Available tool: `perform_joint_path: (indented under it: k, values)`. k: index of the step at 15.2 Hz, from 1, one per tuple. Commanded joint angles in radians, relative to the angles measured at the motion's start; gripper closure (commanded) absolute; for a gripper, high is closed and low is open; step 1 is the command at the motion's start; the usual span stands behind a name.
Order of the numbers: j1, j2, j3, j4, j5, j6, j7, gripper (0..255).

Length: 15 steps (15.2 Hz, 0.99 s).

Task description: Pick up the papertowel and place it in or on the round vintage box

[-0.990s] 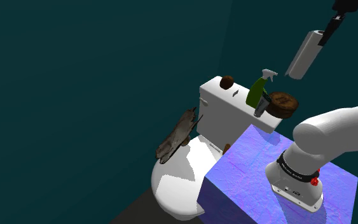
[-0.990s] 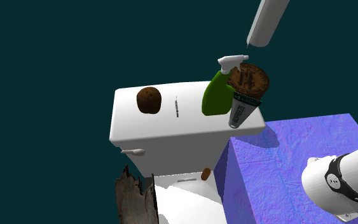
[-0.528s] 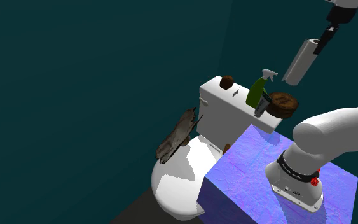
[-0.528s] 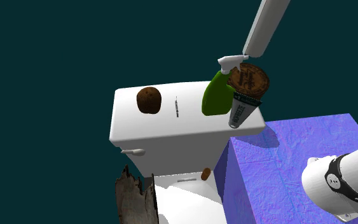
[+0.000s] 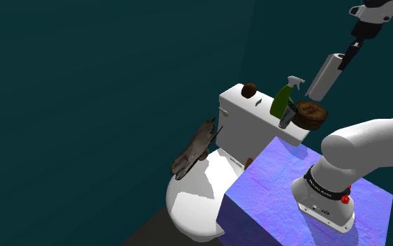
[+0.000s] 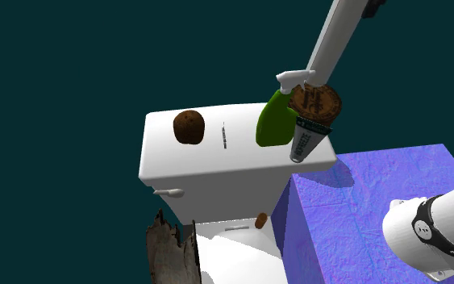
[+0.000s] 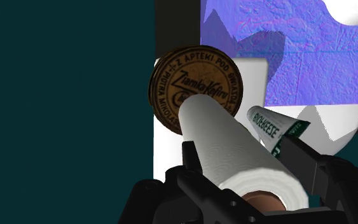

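Paper towel (image 5: 323, 75) is clasped by claw (image 5: 344, 60) over round box (image 5: 311, 113). Corner of tank (image 6: 209, 165) is crowded by spray bottle (image 6: 275, 121), tube (image 6: 306, 139).

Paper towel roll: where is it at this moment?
In the shoulder view's upper right, the paper towel roll hangs tilted in the gripper, above the round brown box and green spray bottle on the toilet tank.

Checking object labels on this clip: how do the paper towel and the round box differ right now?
The paper towel is a long white roll; the box is flat, brown and lettered. The paper towel hangs tilted in the air, clasped by the gripper; the box sits on the tank. Both are round.
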State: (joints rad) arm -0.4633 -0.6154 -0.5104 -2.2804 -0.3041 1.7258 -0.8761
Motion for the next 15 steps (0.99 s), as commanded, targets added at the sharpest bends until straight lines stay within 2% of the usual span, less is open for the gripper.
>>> perform_joint_path:
  k: [1, 10, 15]
  values:
    - [-0.001, 0.003, -0.008, -0.027, -0.004, 0.031, 0.002, 255]
    - [-0.008, 0.013, -0.039, -0.137, -0.026, 0.152, 0.008, 255]
    - [-0.008, 0.014, -0.040, -0.141, -0.027, 0.156, 0.008, 255]
